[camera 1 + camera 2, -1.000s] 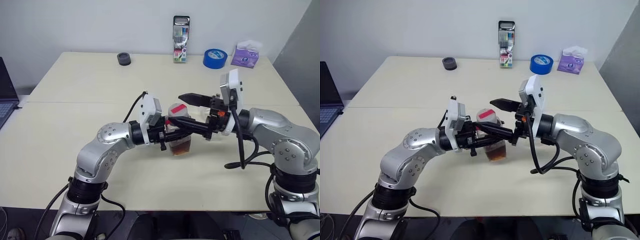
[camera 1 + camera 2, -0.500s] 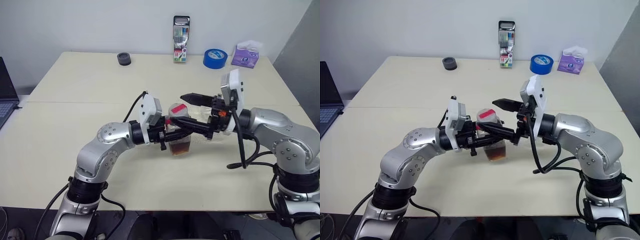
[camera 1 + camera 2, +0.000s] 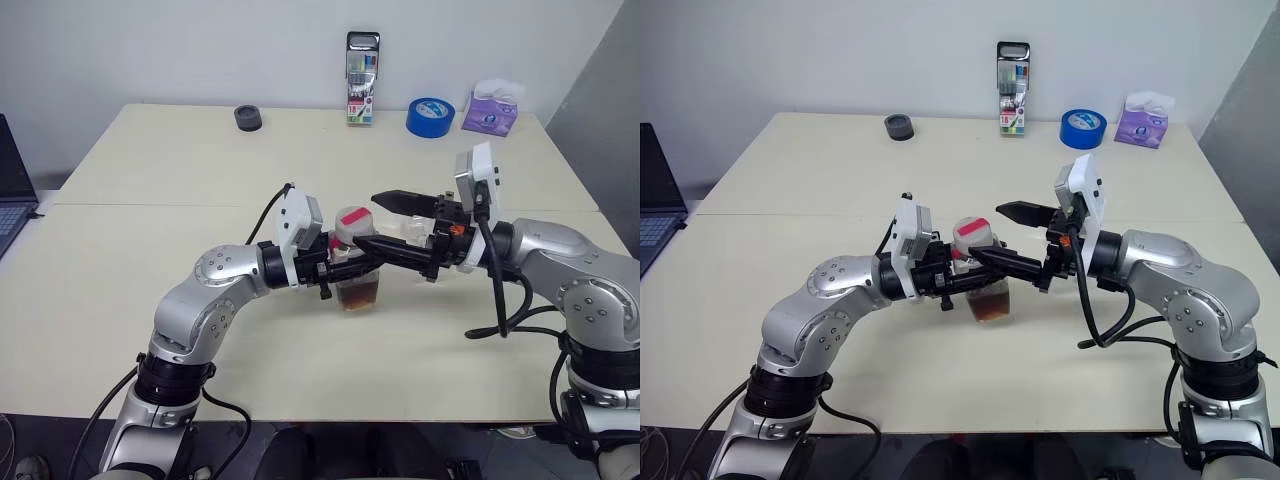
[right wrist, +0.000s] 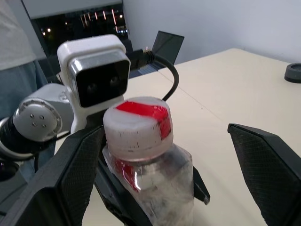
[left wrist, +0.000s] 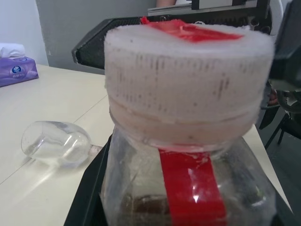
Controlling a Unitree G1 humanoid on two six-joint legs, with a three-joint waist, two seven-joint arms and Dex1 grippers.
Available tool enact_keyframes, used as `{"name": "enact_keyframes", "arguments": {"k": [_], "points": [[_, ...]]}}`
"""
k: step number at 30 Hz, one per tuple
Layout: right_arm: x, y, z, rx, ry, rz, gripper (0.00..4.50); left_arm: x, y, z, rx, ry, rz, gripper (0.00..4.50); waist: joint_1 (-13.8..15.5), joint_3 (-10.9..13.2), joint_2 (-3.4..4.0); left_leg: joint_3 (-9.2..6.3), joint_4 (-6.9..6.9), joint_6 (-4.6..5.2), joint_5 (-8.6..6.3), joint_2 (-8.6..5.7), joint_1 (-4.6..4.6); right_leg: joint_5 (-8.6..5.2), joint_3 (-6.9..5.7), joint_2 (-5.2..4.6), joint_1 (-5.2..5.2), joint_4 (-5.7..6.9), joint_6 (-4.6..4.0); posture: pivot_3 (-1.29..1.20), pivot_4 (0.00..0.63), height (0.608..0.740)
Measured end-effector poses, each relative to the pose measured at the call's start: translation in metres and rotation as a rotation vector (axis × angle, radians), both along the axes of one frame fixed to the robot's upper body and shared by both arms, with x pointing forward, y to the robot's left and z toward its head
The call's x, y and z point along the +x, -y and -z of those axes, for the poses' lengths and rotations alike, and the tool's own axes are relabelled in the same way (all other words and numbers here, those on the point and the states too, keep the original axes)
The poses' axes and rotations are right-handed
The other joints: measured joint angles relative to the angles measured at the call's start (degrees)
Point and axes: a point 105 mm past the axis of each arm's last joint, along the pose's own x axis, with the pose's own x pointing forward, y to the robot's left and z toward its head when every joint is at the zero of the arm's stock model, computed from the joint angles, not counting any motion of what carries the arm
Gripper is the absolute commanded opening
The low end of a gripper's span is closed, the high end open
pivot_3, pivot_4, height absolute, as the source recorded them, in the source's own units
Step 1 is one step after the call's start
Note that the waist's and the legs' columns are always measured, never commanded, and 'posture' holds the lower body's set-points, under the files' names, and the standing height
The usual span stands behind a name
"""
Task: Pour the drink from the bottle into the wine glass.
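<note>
Held upright at mid-worktop (image 3: pixel 150 300), the bottle (image 3: pixel 355 262), body clamped in the left pincer (image 3: pixel 338 268), dark drink (image 3: pixel 358 293) low inside, cap (image 4: pixel 137 123) on. Spread wide either side of that cap and gripping nothing, the right pincer (image 3: pixel 392 222); best closed squarely on the cap rim, then twisted with the left grip firm. Lay on its side just right of the bottle, the wine glass (image 5: pixel 56 142), needing standing up before pouring.
</note>
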Motion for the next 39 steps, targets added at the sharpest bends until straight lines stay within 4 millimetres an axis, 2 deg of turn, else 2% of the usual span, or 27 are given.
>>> {"name": "enact_keyframes", "arguments": {"k": [7, 10, 16, 27, 34, 39], "points": [[-0.004, -0.008, 0.004, -0.014, -0.002, -0.031, 4.47, 0.0, 0.0, -0.001, 0.0, 0.003, 0.003, 1.8, 0.0, 0.0, 0.0, 0.0, 0.0, 0.0, 0.0, 0.0, 0.0, 0.0, 0.0, 0.0, 0.0, 0.0, 0.0, 0.0, 0.15, 0.74], [-0.005, -0.009, 0.003, -0.007, -0.003, -0.035, 3.96, 0.0, 0.0, -0.001, 0.0, 0.004, 0.003, 1.8, 0.0, 0.0, 0.0, 0.0, 0.0, 0.0, 0.0, 0.0, 0.0, 0.0, 0.0, 0.0, 0.0, 0.0, 0.0, 0.0, 0.15, 0.74], [-0.006, -0.013, 0.002, 0.014, -0.006, -0.047, 1.94, 0.0, 0.0, -0.001, -0.001, 0.002, -0.001, 1.8, 0.0, 0.0, 0.0, 0.0, 0.0, 0.0, 0.0, 0.0, 0.0, 0.0, 0.0, 0.0, 0.0, 0.0, 0.0, 0.0, 0.15, 0.74], [-0.006, -0.011, 0.001, -0.016, 0.014, -0.077, 1.94, 0.0, 0.0, -0.001, 0.001, 0.001, 0.005, 1.8, 0.0, 0.0, 0.0, 0.0, 0.0, 0.0, 0.0, 0.0, 0.0, 0.0, 0.0, 0.0, 0.0, -0.01, 0.0, 0.0, 0.15, 0.74], [0.014, -0.018, -0.009, -0.163, 0.113, -0.402, 1.94, -0.003, -0.005, -0.003, 0.022, 0.019, 0.001, 1.8, -0.3, 0.0, 0.01, 0.06, -0.05, 0.03, -0.01, 0.02, 0.14, 0.0, 0.06, 0.07, 0.02, 0.01, 0.0, 0.0, 0.15, 0.74], [0.026, -0.026, -0.006, -0.216, 0.14, -0.56, 1.94, -0.003, -0.009, 0.002, 0.037, -0.006, -0.014, 1.8, -0.1, 0.0, 0.01, 0.04, -0.01, 0.01, 0.01, 0.02, 0.05, 0.0, 0.02, 0.01, 0.02, -0.05, 0.0, 0.0, 0.15, 0.74]]}}
